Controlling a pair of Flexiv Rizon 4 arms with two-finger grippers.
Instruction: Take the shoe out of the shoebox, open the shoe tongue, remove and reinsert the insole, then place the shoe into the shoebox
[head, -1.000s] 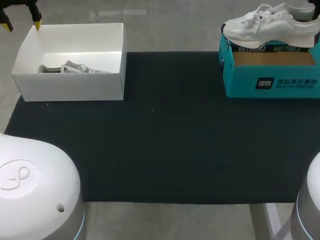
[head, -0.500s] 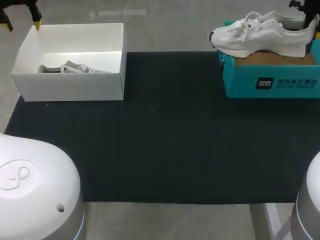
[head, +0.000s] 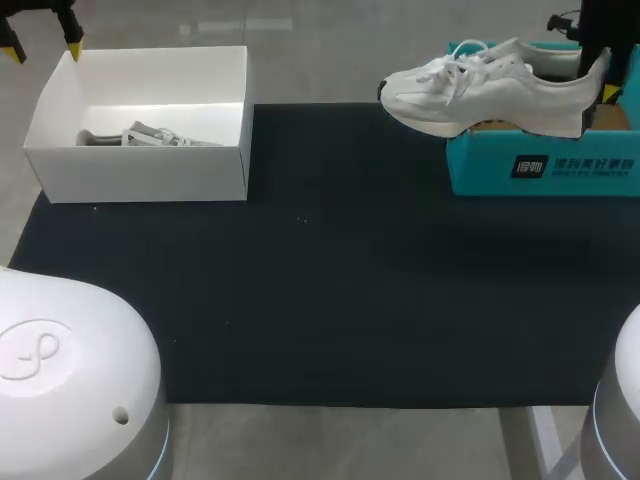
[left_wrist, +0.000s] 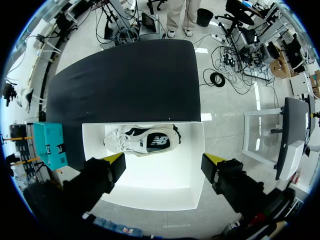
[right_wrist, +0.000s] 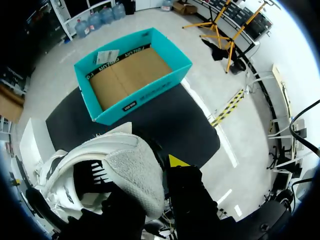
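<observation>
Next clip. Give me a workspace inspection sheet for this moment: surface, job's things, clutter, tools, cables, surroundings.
Surface: black mat lying flat over the table.
Job's things: white shoe in the air, held by its heel, toe pointing toward the table's middle, over the left end of the teal shoebox. The shoebox is open, with its brown bottom showing.
Clutter: open white box at the mat's far left, with a second shoe lying inside.
Tools: left tool open, above the white box; right tool shut on the white shoe's heel.
Cables: nothing seen on the table.
Surroundings: nothing seen reaching over the table.
</observation>
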